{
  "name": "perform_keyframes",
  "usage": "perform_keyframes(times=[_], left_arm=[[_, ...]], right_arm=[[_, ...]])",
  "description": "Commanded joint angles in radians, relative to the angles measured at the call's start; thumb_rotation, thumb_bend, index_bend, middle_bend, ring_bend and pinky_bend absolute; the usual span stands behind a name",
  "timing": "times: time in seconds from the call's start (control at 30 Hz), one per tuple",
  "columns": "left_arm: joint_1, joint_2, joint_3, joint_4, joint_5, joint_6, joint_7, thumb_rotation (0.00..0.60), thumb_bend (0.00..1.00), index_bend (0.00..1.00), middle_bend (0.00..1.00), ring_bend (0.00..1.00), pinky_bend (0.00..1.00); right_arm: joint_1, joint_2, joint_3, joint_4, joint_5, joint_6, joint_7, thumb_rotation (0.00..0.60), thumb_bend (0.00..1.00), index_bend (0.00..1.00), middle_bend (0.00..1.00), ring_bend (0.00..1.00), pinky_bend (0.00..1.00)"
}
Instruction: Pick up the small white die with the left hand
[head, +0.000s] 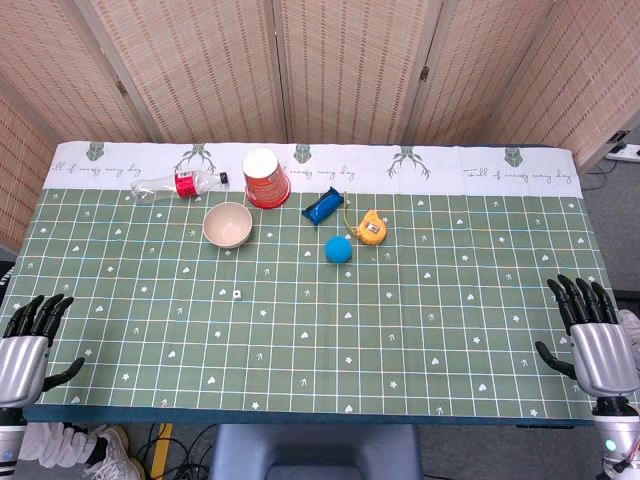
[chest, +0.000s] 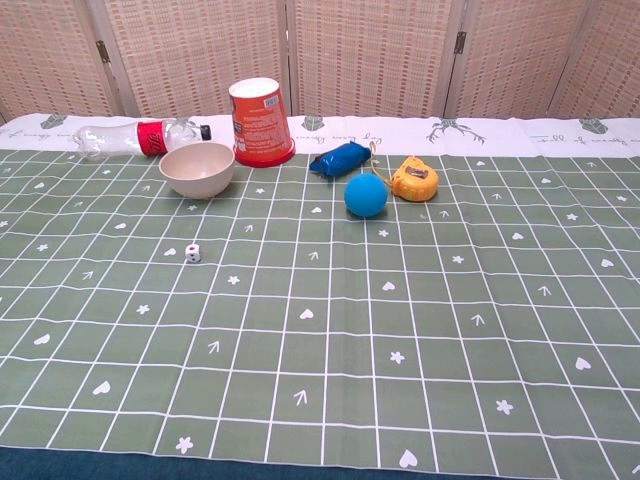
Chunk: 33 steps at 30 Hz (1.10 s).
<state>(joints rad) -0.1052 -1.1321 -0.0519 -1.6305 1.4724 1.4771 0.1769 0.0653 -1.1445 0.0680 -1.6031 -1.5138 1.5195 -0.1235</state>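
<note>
Left robot hand (head: 28, 340) at near bench (head: 330, 370) edge, fingers spread, holding nothing. Right robot hand (head: 592, 335) likewise spread, empty, at opposite near corner. Die (head: 237, 294) sits alone mid-bench, well apart from my left robot hand, in front of bowl (head: 227, 223). Risk I see: die tiny, fingers bulky, so sloppy pinch could flick it away. Overreach could nudge bowl; cup (head: 265, 177), bottle (head: 178, 185) lie farther back.
</note>
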Motion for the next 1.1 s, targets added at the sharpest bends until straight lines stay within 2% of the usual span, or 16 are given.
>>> perform_keyframes(times=[0.03,0.33,0.53,0.67,0.73,0.8,0.9,1.1], left_arm=[[-0.002,0.001,0.001,-0.003,0.001,-0.002,0.003,0.600,0.22,0.14,0.12,0.07,0.15],[-0.005,0.008,0.004,-0.015,0.016,0.000,0.000,0.600,0.22,0.14,0.12,0.07,0.15],[-0.028,0.023,-0.012,-0.027,0.038,-0.004,-0.022,0.600,0.22,0.17,0.13,0.08,0.15],[-0.073,0.028,-0.039,-0.023,0.073,-0.018,-0.054,0.600,0.24,0.21,0.20,0.14,0.16],[-0.104,0.030,-0.054,-0.014,0.090,-0.037,-0.069,0.600,0.25,0.23,0.26,0.21,0.21],[-0.137,0.035,-0.064,-0.012,0.103,-0.066,-0.084,0.600,0.25,0.25,0.36,0.32,0.33],[-0.194,0.038,-0.081,-0.004,0.129,-0.114,-0.098,0.600,0.25,0.26,0.43,0.39,0.49],[-0.323,0.011,-0.105,0.015,0.180,-0.227,-0.114,0.600,0.25,0.30,0.58,0.55,0.72]], right_arm=[[-0.001,0.000,0.000,0.002,0.002,-0.001,0.003,0.600,0.16,0.00,0.07,0.01,0.04],[-0.005,0.000,-0.003,0.013,-0.006,0.006,0.020,0.600,0.16,0.00,0.07,0.02,0.04],[-0.007,0.003,0.000,0.015,-0.010,0.014,0.025,0.600,0.16,0.00,0.07,0.02,0.04],[-0.004,0.008,0.003,0.010,-0.016,0.018,0.021,0.600,0.17,0.00,0.07,0.02,0.04],[-0.004,0.010,0.005,0.007,-0.019,0.021,0.021,0.600,0.17,0.00,0.08,0.02,0.04],[-0.002,0.012,0.006,0.005,-0.020,0.020,0.019,0.600,0.16,0.00,0.08,0.02,0.05],[0.001,0.016,0.006,-0.003,-0.024,0.017,0.010,0.600,0.17,0.00,0.08,0.03,0.05],[0.008,0.022,0.007,-0.020,-0.028,0.009,-0.008,0.600,0.16,0.00,0.08,0.03,0.05]])
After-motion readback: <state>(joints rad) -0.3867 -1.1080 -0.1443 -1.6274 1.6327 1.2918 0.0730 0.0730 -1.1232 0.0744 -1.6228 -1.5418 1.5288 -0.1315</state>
